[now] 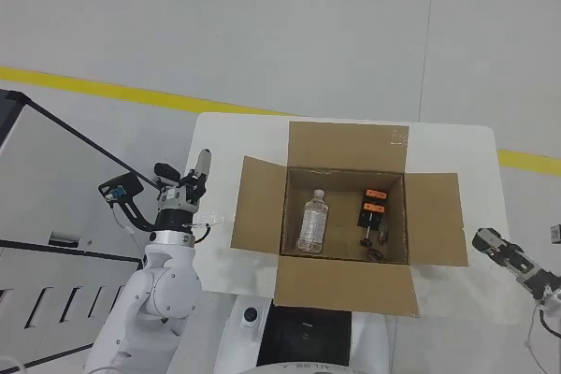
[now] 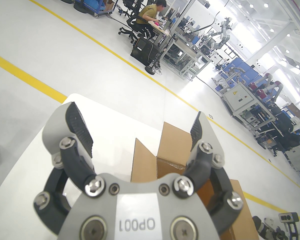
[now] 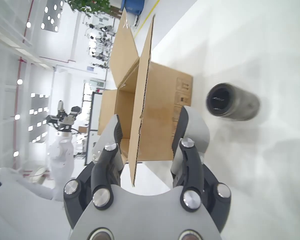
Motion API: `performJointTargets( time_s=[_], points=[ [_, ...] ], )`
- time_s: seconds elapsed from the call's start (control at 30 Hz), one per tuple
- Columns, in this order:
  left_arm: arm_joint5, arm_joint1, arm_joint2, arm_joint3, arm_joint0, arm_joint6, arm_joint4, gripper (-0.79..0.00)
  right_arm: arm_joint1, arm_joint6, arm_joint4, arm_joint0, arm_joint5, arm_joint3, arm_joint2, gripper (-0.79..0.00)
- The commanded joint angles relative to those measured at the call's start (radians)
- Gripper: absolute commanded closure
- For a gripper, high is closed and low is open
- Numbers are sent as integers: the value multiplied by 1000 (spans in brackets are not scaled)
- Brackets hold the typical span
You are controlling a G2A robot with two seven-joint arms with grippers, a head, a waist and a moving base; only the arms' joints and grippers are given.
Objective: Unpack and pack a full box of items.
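The white table (image 1: 238,140) carries an open cardboard box (image 1: 347,145) in its middle. All four flaps are folded outward, and the far flap reaches almost to the table's far edge. The left gripper (image 1: 203,157) is released and holds nothing, its fingers (image 2: 77,128) wide apart. It stands over the table's left edge, with a strip of bare table between it and the box's left flap. The right gripper (image 1: 483,238) is also released and empty, at the table's right edge, just beside the end of the right flap. Inside the box a clear bottle (image 1: 312,222) lies in the left half. A dark cylinder (image 3: 232,104) stands on the table close to the box's outer wall. A black and orange item (image 1: 373,213) lies in the box's right half, with open floor between it and the bottle.
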Motion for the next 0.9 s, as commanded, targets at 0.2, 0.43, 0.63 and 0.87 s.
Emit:
performJointTargets(
  time_s=[0.2,0.43,0.63,0.87],
  points=[
    [0,0,0,0,0,0,0,-785,-22,-425,-411,-127,73,-174,83,-785],
    [0,0,0,0,0,0,0,-785,-79,-1007,-1020,-234,321,-292,-163,-785],
    [0,0,0,0,0,0,0,-785,-97,-1153,-1167,-225,451,-245,-270,-785],
    [0,0,0,0,0,0,0,-785,-97,-1149,-1163,-219,448,-239,-275,-785]
  ],
)
